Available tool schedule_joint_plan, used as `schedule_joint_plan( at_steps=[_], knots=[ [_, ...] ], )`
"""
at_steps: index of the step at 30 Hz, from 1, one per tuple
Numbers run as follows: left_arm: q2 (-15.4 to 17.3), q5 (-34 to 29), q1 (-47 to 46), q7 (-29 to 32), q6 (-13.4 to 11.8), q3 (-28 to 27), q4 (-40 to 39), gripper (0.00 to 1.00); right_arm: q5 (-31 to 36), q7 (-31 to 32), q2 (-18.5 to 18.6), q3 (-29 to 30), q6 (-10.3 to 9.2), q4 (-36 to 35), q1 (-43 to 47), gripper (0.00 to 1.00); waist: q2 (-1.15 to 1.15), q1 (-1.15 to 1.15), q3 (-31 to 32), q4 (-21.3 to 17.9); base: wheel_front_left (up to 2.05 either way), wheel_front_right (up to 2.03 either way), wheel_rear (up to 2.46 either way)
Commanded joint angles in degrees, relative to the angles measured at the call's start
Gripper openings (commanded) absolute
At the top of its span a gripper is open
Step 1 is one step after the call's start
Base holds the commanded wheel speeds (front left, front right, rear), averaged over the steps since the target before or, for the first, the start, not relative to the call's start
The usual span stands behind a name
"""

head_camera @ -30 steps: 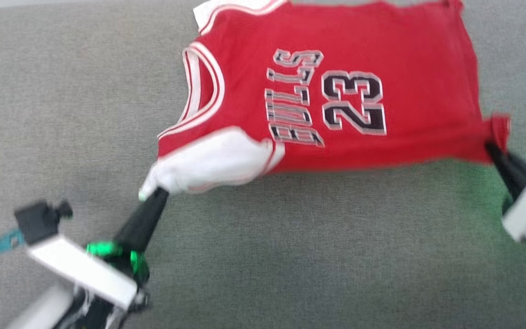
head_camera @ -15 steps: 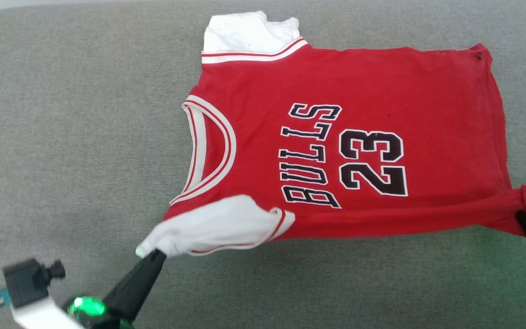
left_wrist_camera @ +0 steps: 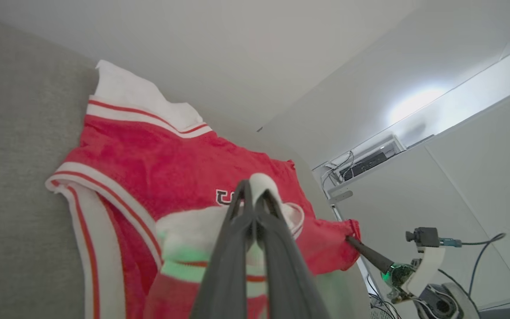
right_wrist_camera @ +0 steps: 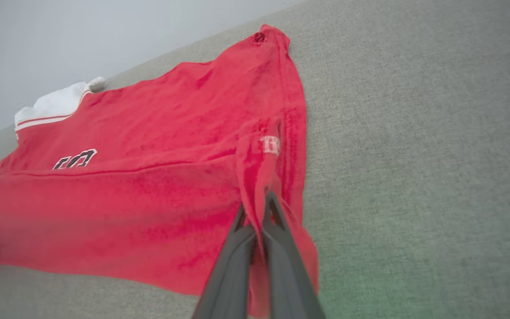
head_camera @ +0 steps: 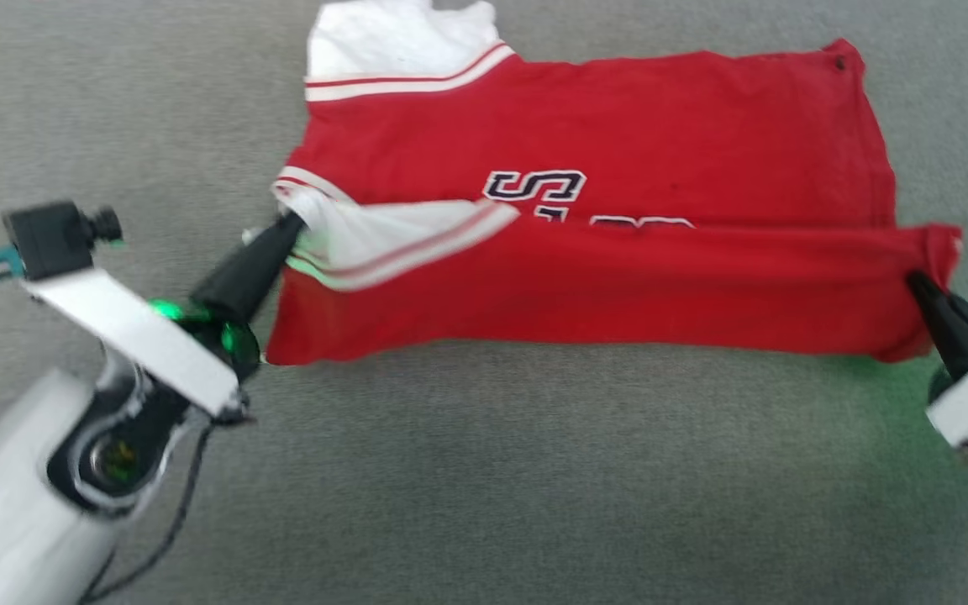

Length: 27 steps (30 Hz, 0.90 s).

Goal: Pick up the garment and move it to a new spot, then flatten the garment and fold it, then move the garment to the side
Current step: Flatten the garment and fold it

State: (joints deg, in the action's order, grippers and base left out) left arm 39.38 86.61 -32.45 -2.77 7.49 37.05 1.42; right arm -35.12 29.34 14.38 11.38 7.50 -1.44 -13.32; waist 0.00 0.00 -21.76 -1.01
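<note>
My left jaws are clenched on the near white sleeve (head_camera: 383, 235) of the garment (head_camera: 585, 126), and my right jaws are clenched on its red hem corner (head_camera: 933, 248), so the near edge stretches taut between the two pairs. That held edge is doubled over the chest and hides most of the black lettering (head_camera: 534, 185), while the rest of the garment lies flat beyond my jaws on the grey fabric surface (head_camera: 484, 470). The other white sleeve (head_camera: 391, 42) lies well beyond my left jaws.
</note>
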Motion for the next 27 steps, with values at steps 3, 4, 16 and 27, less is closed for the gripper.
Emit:
schedule_joint_plan(
  at_steps=[3, 4, 16, 27],
  knots=[
    [-1.06, 0.34, -3.07, -0.32, -0.05, 0.32, 5.01, 0.00, 0.06, -2.34, -0.18, -1.82, -0.02, 4.97, -4.15, 0.00, 0.00, 0.00, -1.69, -1.90, 0.00, 0.00, 0.00],
    [-1.01, -0.27, -3.70, -0.28, -0.05, 0.65, 6.40, 0.00, -0.13, -3.01, -0.07, -2.57, -0.02, 6.39, -5.36, 0.00, 0.00, 0.00, -2.05, -2.20, 0.00, 0.00, 0.00],
    [-2.27, -4.46, -8.41, -3.65, -0.05, 5.58, 18.75, 0.00, 0.19, -11.45, 1.39, -8.37, -0.03, 17.67, -11.55, 0.00, 0.00, 0.00, -3.78, -2.93, 0.00, 0.00, 0.00],
    [5.96, -21.20, -16.23, -9.26, -0.05, 16.95, 19.77, 1.00, 0.96, -17.27, 3.05, -8.47, -0.02, 14.52, -8.06, 1.00, 0.00, 0.00, 0.52, -1.61, 0.00, 0.00, 0.00]
  ],
)
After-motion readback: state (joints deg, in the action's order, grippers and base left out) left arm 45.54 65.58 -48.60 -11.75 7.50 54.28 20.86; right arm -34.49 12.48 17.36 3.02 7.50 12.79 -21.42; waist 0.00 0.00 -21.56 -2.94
